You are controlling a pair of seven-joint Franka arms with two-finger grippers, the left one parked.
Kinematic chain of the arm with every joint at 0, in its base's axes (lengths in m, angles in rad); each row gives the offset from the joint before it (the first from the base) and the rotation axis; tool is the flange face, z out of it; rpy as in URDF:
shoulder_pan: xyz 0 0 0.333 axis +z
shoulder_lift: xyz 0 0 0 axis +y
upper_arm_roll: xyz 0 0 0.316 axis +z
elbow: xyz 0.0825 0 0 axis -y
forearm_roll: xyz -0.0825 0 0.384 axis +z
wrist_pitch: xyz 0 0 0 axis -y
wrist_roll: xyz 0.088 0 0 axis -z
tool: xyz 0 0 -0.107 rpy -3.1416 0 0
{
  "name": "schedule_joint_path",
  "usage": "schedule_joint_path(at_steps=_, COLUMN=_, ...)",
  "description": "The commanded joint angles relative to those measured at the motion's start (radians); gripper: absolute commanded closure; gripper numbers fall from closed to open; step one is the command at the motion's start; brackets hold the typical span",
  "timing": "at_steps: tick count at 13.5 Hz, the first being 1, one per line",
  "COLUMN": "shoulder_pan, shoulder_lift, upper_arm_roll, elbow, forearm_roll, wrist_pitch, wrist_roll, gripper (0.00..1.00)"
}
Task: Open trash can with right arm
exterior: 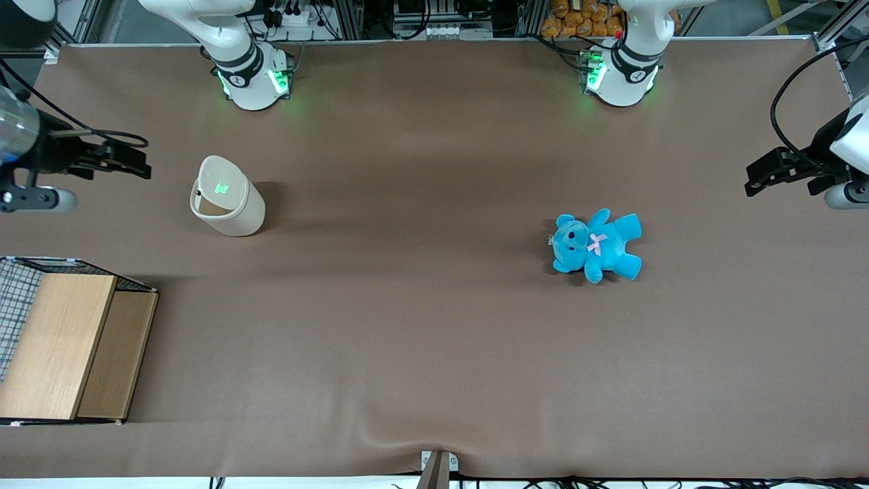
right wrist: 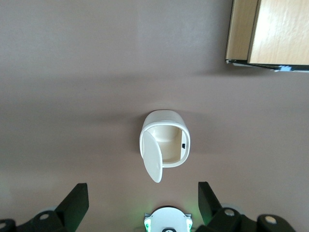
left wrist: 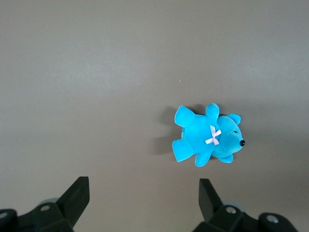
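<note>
The cream-white trash can (exterior: pixel 227 198) stands on the brown table with its flip lid (exterior: pixel 221 180) raised, so the inside shows. In the right wrist view the trash can (right wrist: pixel 164 139) is seen from above with its lid (right wrist: pixel 153 157) tilted up and its mouth uncovered. My right gripper (exterior: pixel 139 159) hangs above the table toward the working arm's end, apart from the can and touching nothing. In its own wrist view the gripper (right wrist: pixel 142 203) is wide open and empty, with both black fingers (right wrist: pixel 76 202) spread.
A wooden box (exterior: pixel 68 346) sits nearer the front camera than the can and also shows in the right wrist view (right wrist: pixel 270 31). A blue teddy bear (exterior: pixel 596 244) lies toward the parked arm's end, also in the left wrist view (left wrist: pixel 207 137). The working arm's base (exterior: pixel 251 78) stands farther back.
</note>
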Motion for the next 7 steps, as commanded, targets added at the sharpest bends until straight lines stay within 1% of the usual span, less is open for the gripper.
schedule_joint_path(at_steps=1, shoulder_pan=-0.012, shoulder_lift=-0.047, upper_arm_roll=-0.007, elbow=0.037, forearm_roll=-0.013, wrist_pitch=-0.010, wrist_roll=-0.026, gripper=0.00)
schedule_joint_path(at_steps=4, shoulder_pan=-0.032, shoulder_lift=-0.105, upper_arm_roll=-0.019, elbow=0.003, forearm_roll=-0.011, wrist_pitch=0.002, wrist_roll=-0.026, gripper=0.00)
schedule_joint_path(at_steps=7, shoulder_pan=-0.033, shoulder_lift=-0.208, upper_arm_roll=-0.021, elbow=-0.139, forearm_roll=-0.013, wrist_pitch=0.097, wrist_roll=-0.024, gripper=0.00)
